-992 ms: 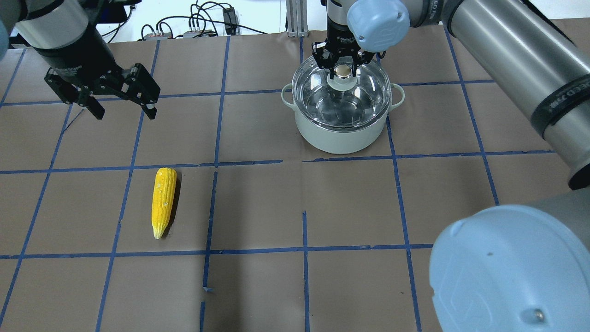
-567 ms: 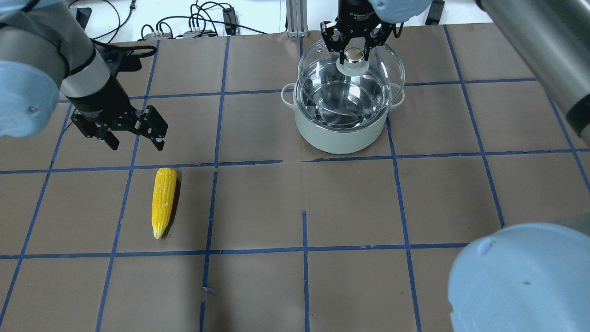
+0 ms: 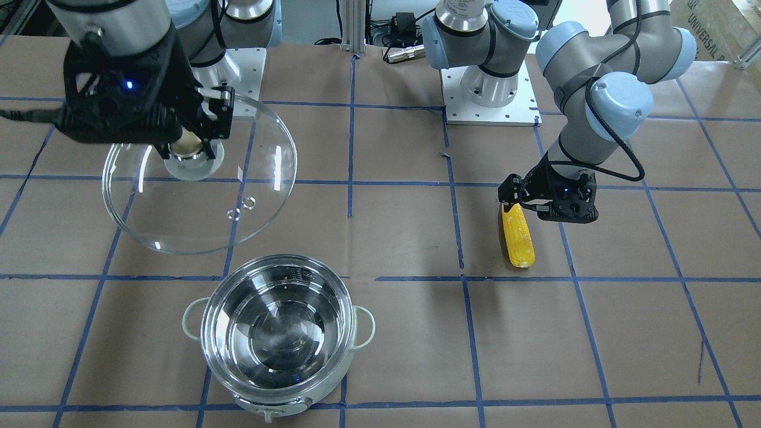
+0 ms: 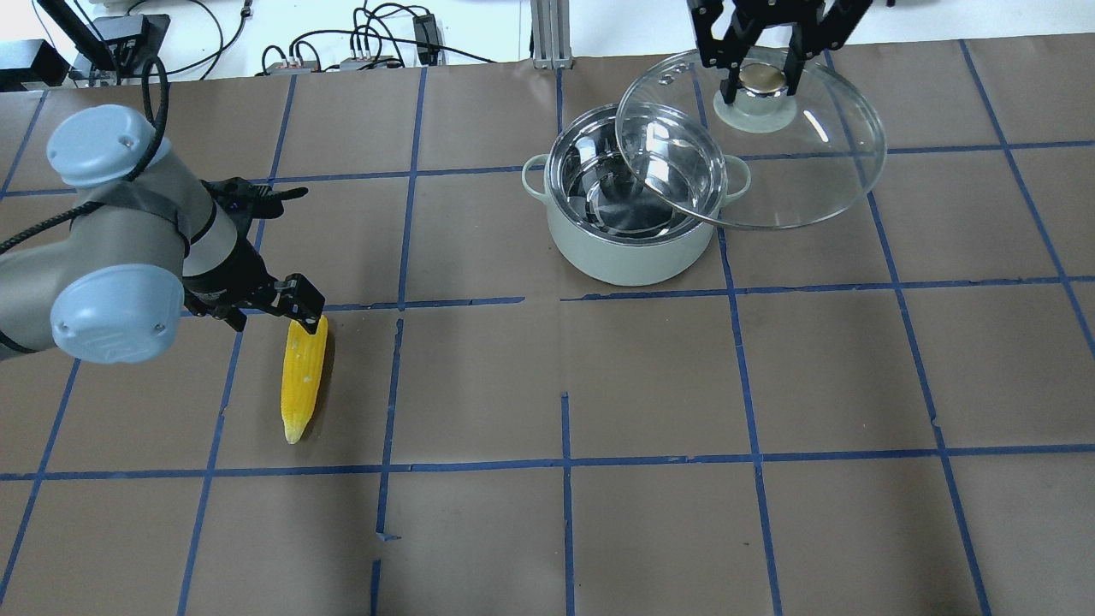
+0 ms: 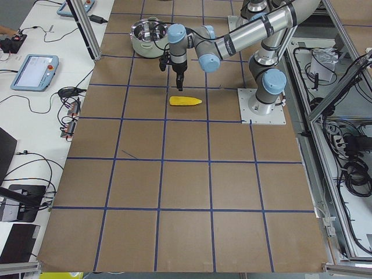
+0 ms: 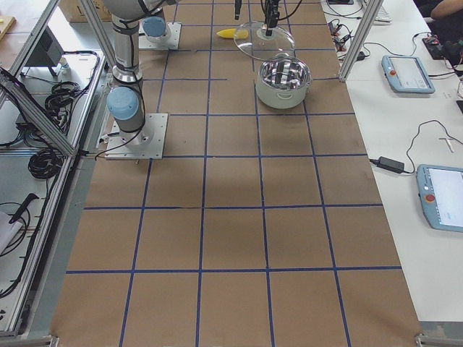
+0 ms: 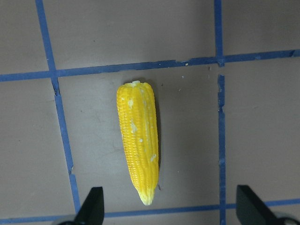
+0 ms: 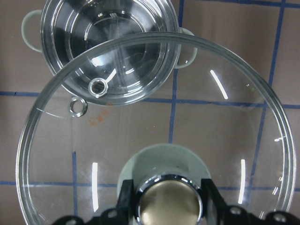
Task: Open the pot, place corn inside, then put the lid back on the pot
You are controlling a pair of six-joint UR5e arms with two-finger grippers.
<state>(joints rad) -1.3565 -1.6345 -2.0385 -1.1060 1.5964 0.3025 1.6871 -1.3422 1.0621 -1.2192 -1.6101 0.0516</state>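
The pot [image 4: 629, 257] stands uncovered and empty at the far middle of the table; it also shows in the front view [image 3: 279, 339]. My right gripper [image 4: 764, 81] is shut on the knob of the glass lid [image 4: 796, 180] and holds it tilted in the air, to the right of the pot and overlapping its rim in the overhead view. The lid [image 8: 187, 122] fills the right wrist view. The corn [image 4: 304, 385] lies on the table at the left. My left gripper [image 4: 267, 312] is open and hovers over the corn [image 7: 138, 145], apart from it.
Cables and small boxes [image 4: 359, 47] lie along the far table edge beside an aluminium post [image 4: 547, 34]. The arm bases [image 3: 490, 89] stand on plates at the robot's side. Blue tape lines grid the brown table cover.
My right gripper has lifted the lid off the pot and carried it up and to the right. My left arm has come down and toward the corn, gripper still open.
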